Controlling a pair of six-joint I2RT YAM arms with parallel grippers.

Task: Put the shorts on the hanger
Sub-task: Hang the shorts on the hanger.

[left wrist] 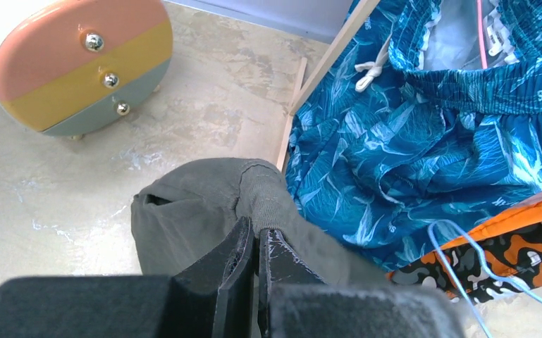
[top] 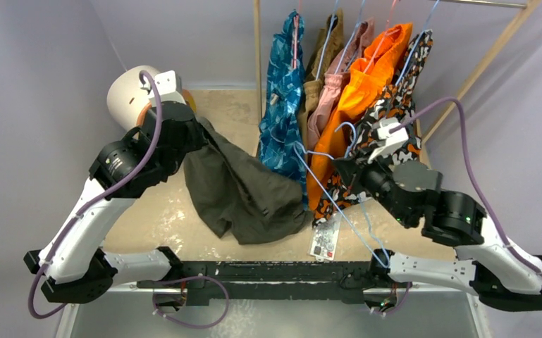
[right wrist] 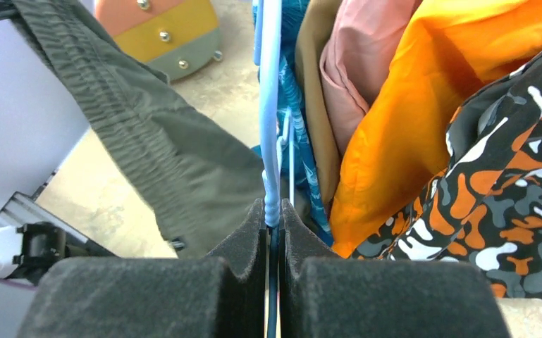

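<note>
The olive-green shorts [top: 243,193] hang from my left gripper [top: 199,135], with their lower end hanging free above the table. In the left wrist view the left gripper [left wrist: 257,236] is shut on a bunched fold of the shorts [left wrist: 190,211]. My right gripper [top: 340,167] is shut on the light-blue wire hanger [top: 352,221], which slants beside the shorts' right edge. In the right wrist view the right gripper [right wrist: 273,211] pinches the hanger [right wrist: 269,105] wire, and the shorts [right wrist: 162,148] stretch across just to its left.
A wooden rack [top: 257,63] at the back holds blue patterned shorts [top: 282,105], tan, pink, orange [top: 366,84] and camouflage shorts. A round pastel drawer chest [top: 137,91] stands at the back left. A white tag [top: 324,241] lies near the table's front edge.
</note>
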